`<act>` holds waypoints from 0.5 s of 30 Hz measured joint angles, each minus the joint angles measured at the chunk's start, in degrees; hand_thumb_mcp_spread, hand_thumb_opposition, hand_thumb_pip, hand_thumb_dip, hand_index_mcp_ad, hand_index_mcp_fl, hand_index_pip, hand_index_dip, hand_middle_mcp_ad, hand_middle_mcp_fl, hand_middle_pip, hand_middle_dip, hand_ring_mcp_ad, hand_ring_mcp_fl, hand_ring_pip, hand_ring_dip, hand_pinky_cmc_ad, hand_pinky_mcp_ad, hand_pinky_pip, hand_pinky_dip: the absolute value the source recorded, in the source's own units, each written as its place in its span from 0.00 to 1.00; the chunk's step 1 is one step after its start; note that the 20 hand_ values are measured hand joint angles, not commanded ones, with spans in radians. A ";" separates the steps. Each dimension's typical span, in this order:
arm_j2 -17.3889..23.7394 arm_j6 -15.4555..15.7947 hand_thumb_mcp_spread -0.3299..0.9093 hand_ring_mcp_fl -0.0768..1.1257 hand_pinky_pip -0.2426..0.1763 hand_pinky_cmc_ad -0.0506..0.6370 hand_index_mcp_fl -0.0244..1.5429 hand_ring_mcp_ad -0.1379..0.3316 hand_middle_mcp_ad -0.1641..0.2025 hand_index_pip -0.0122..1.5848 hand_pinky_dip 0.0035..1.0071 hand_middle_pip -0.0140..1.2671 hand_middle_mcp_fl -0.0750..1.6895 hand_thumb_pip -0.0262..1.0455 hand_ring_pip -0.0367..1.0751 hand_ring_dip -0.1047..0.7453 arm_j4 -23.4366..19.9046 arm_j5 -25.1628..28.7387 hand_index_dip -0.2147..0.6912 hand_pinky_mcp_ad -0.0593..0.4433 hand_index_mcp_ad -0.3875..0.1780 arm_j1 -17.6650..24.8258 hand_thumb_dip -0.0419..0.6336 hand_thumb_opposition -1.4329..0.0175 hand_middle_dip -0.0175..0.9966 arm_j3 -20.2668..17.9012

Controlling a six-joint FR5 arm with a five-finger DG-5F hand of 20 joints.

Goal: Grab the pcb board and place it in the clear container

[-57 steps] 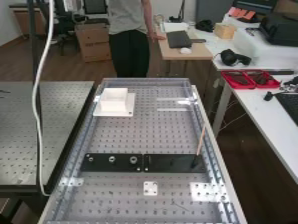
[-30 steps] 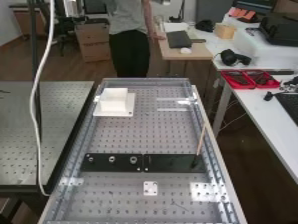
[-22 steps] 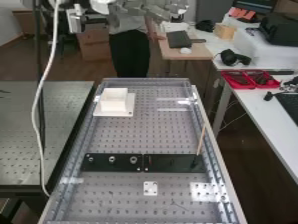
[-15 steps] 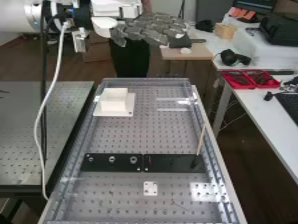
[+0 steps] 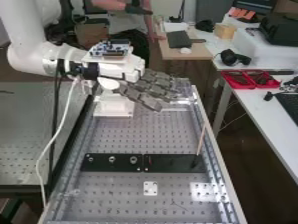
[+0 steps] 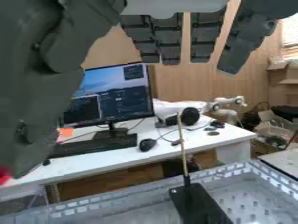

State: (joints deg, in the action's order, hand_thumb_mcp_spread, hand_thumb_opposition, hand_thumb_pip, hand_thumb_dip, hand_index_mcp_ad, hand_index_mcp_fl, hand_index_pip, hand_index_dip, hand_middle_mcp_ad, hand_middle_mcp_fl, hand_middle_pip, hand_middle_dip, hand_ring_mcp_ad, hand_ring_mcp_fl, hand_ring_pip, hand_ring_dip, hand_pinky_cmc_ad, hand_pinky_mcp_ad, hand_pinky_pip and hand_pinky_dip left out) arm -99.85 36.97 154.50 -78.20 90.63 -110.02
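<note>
Preparing pcb board pick-up, apparently; hand [image 5: 148, 90] released, fingers straight over bench [image 5: 126, 135]. Next: alignment, then closure.

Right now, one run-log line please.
hand open | over bench, far end | white block on bench | rod on black plate

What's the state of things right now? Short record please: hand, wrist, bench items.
hand: open, fingers spread over the far end of the perforated bench
wrist: blue circuit board on top
below the wrist: white box on a white base plate
mid-bench: two black plates in a row, one bearing three metal rings
upright: thin wooden stick, at the ringless plate
near end: small white plate
</note>
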 joint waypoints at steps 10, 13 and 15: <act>-4.83 0.44 0.51 0.06 0.25 0.57 0.07 0.70 0.90 0.08 0.50 0.13 0.04 0.57 0.11 0.12 -5.04 3.98 0.36 0.60 0.75 -0.75 0.23 0.43 0.07 -2.42; -6.53 0.97 0.51 0.06 0.25 0.57 0.07 0.71 0.89 0.14 0.50 0.12 0.04 0.58 0.10 0.12 -6.18 5.09 0.33 0.61 0.73 -0.78 0.27 0.44 0.08 -2.56; -7.30 1.21 0.51 0.06 0.25 0.57 0.07 0.69 0.88 0.20 0.50 0.12 0.04 0.62 0.10 0.12 -6.50 5.50 0.33 0.57 0.73 -0.78 0.29 0.44 0.08 -2.55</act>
State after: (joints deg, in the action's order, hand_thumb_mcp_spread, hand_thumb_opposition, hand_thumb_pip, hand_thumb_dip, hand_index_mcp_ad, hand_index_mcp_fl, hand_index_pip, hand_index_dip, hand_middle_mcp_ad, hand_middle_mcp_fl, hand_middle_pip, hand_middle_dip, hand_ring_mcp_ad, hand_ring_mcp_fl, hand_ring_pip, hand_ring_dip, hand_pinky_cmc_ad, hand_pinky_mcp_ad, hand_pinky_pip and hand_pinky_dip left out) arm -107.15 38.18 148.00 -72.71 89.84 -112.57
